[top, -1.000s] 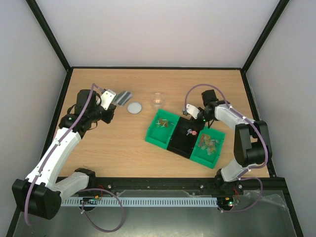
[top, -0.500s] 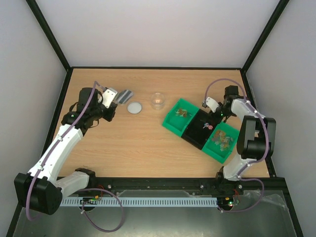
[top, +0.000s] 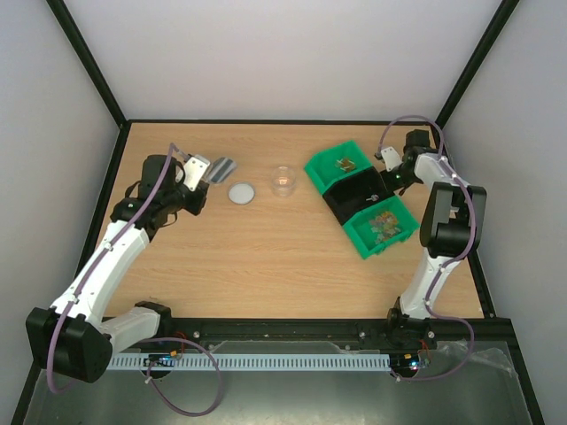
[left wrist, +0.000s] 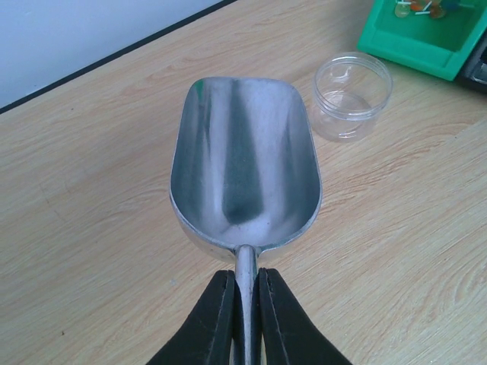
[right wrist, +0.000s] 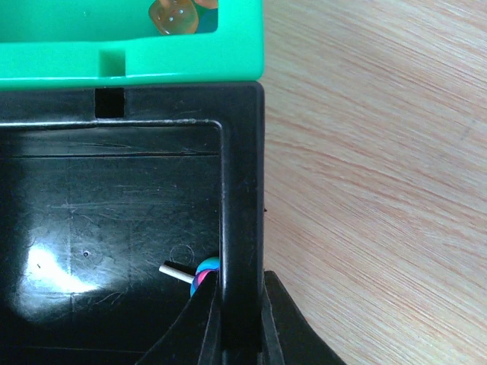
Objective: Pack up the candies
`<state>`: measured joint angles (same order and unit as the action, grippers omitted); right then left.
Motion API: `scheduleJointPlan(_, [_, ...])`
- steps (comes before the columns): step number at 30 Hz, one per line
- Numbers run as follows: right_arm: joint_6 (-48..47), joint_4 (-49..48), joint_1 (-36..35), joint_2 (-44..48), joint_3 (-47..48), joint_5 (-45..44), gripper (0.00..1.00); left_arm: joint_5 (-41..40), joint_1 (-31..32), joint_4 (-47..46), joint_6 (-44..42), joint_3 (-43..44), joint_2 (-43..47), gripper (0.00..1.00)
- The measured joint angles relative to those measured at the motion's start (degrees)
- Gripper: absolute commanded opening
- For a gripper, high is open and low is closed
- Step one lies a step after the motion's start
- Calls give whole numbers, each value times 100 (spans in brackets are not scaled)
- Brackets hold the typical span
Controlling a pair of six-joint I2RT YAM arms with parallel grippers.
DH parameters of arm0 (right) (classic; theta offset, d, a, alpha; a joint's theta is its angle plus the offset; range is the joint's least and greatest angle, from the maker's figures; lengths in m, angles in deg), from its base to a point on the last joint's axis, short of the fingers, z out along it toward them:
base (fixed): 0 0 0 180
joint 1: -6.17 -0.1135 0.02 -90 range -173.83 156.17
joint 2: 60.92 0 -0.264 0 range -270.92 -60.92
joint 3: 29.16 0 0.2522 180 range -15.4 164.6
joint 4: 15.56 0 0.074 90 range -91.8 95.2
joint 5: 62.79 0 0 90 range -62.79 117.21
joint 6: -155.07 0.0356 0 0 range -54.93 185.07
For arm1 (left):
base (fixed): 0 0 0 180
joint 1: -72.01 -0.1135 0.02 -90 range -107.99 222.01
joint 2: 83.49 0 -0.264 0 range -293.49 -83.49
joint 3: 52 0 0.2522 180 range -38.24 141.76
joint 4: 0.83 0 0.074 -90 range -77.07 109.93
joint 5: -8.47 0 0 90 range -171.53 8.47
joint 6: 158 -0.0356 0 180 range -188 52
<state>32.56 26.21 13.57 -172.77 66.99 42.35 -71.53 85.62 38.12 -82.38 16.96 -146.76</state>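
Observation:
The candies lie in three joined bins: gold ones [top: 344, 164] in the far green bin [top: 324, 168], mixed ones [top: 383, 223] in the near green bin [top: 368, 243]. My right gripper [top: 391, 174] is shut on the right wall of the black middle bin [top: 354, 197]. In the right wrist view the jaws [right wrist: 242, 295] pinch that wall [right wrist: 242, 198], with a small lollipop [right wrist: 202, 271] just inside and a gold candy [right wrist: 175, 15] in the green bin [right wrist: 129, 55]. My left gripper [top: 196, 171] is shut on the handle of an empty metal scoop [left wrist: 243, 175].
A clear open jar [top: 283, 180] stands mid-table, also in the left wrist view [left wrist: 352, 95]. Its round lid [top: 241, 192] lies to its left. The bins sit near the table's right back corner. A green bin corner [left wrist: 426, 34] shows beyond the jar.
My right gripper has dragged the three bins to the right and back, turning them. The left arm with the scoop has barely moved.

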Motion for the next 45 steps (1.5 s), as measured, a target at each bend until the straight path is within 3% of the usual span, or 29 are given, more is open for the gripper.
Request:
scheduleJointPlan(5, [688,-295,-313,-2,-2,-428,1,-76,2,0,2,52,-98,2])
scheduleJointPlan(13, [1602,-761,-1519,22,-140,-927,1,-210,31,157,57,380,-452,2])
scheduleJointPlan(24, [2780,-1097,-2463,481,-824,-896,1,-214,428,382,-297,380,-356,2])
scheduleJointPlan(29, [3128,-1154,-2643,774,-1224,-649,1,-79,887,761,-686,439,-376,2])
scheduleJointPlan(37, [3532,-1294,-2677,1537,-2140,-599,1,361,1263,1650,-1320,1222,-866,2])
scheduleJointPlan(45, [4621,-1303,-2697,1628,-2223,-791,1,741,2166,2420,-1764,1534,-1152,2])
